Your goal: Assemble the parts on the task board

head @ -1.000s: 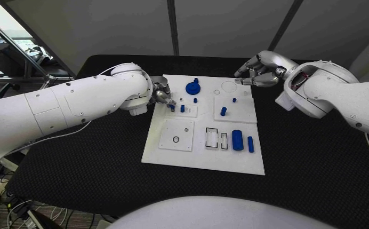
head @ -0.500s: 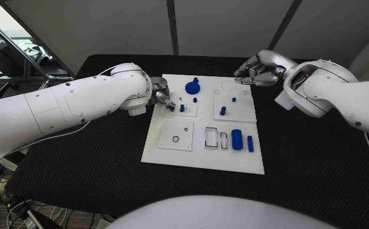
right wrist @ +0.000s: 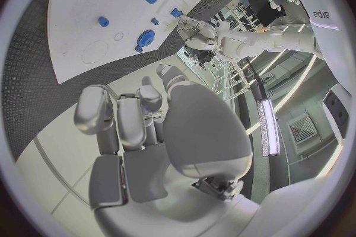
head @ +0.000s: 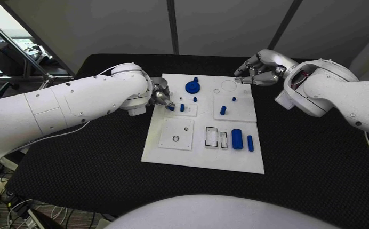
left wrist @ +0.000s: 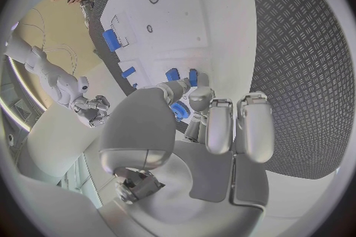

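Left hand at task board edge.
Its fingers pinch a blue part; right hand curled, holding nothing.

The black table with a woven, finely ribbed surface spreads wide across the scene, its dark cover running out to the left, right and near sides. Behind its far edge stand grey partition panels, flat and plain, split by dark upright seams. At the far left, beside the table's corner, a dark metal frame of slanted bars leans up.
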You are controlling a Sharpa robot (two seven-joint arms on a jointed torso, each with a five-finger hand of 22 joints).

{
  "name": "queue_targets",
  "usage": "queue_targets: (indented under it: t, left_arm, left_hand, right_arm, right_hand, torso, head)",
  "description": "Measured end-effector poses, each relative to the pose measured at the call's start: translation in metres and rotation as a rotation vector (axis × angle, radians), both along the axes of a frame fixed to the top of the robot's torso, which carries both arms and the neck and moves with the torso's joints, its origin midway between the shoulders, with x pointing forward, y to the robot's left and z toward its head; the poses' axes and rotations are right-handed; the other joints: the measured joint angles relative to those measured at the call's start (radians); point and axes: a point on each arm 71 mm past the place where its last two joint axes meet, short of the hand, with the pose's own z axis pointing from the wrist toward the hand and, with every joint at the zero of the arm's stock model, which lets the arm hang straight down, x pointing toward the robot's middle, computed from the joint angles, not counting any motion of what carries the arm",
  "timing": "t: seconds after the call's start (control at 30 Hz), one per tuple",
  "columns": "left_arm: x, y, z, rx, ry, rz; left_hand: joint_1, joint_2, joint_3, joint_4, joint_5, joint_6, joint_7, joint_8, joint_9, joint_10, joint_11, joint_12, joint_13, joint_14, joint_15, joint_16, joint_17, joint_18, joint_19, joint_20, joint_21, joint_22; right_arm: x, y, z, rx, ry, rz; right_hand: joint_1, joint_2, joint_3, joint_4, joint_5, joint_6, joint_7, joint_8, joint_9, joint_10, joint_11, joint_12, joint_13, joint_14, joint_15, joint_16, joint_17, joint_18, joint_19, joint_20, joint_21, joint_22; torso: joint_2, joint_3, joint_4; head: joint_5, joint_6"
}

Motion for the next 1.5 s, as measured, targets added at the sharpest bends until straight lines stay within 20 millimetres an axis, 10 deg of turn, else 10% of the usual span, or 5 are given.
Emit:
queue_targets:
  t: [0.67, 1.5]
  left_arm:
    - [0.003, -0.004, -0.003, 0.011, 0.000, -0.007]
    - [0.003, -0.002, -0.011, 0.027, 0.011, 0.016]
  left_hand:
    - [-0.066, -0.026, 0.020, -0.030, -0.001, 0.019, -0.019, 0.036, 0.016, 0.009, -0.009, 0.000, 0.002, 0.000, -0.007, 0.000, 0.000, 0.000, 0.000, 0.000, -0.001, 0.000]
    - [-0.153, -0.058, -0.223, 0.064, 0.001, 0.036, -0.033, 0.055, 0.023, 0.018, -0.018, 0.011, 0.010, -0.001, -0.014, 0.000, 0.000, 0.000, 0.000, -0.007, 0.003, 0.000]
  right_arm:
    - [0.000, 0.001, 0.000, 0.001, 0.000, 0.002]
    - [-0.001, -0.001, 0.000, 0.000, 0.000, 0.001]
  right_hand:
    - [0.000, 0.000, 0.002, 0.002, 0.004, 0.000, 0.000, 0.000, 0.000, 0.000, 0.000, 0.000, 0.000, 0.000, 0.000, 0.000, 0.000, 0.000, 0.000, 0.000, 0.000, 0.000]
    - [0.000, 0.000, 0.003, 0.003, 0.004, 0.000, 0.000, 0.000, 0.000, 0.000, 0.000, 0.000, -0.001, 0.000, 0.000, 0.000, 0.000, 0.000, 0.000, 0.000, -0.004, 0.000]
  torso:
    - [0.000, 0.0006, 0.0004]
    - [0.000, -0.0006, -0.0002]
  head:
    - [0.004, -0.002]
    - [-0.001, 0.001]
